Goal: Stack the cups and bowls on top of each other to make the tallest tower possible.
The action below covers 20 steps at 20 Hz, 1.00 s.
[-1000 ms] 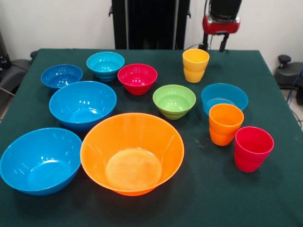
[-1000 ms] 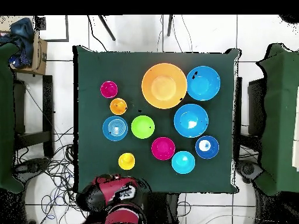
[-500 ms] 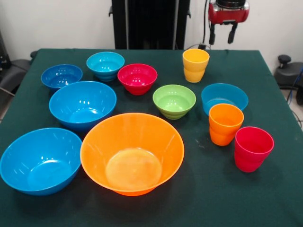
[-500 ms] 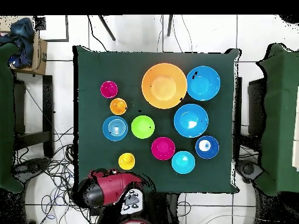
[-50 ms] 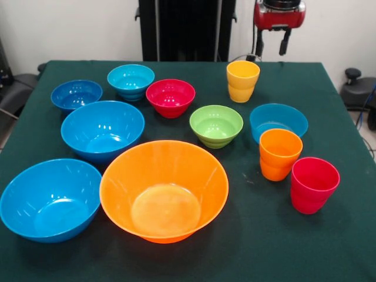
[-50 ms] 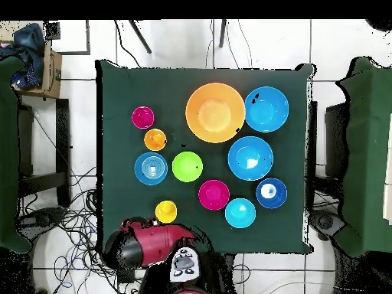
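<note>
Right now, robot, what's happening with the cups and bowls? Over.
Gripper open, empty, raised behind the yellow plastic cup. No tower: big orange plastic bowl empty, all cups and bowls apart on the green tablecloth. Nothing blocking.

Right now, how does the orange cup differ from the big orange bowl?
The orange cup is small, narrow and taller than wide; the orange bowl is the widest item, broad and shallow. The cup stands between the red cup and a blue bowl; the orange bowl sits beside large blue bowls. Both are upright, empty, unstacked.
</note>
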Motion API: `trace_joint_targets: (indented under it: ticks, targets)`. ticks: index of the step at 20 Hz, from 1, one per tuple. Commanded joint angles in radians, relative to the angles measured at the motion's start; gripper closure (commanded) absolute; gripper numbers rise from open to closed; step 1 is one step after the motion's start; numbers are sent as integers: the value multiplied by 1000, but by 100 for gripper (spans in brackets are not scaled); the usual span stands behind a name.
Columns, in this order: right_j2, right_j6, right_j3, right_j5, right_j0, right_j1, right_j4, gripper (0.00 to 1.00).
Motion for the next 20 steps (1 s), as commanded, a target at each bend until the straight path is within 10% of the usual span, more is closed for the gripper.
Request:
trace_joint_targets:
  ticks: [1,20]
  targets:
    - [34,54,-75,13,-22,93,-57,0]
    - [-127,116,-238,-216,128,373,-73,0]
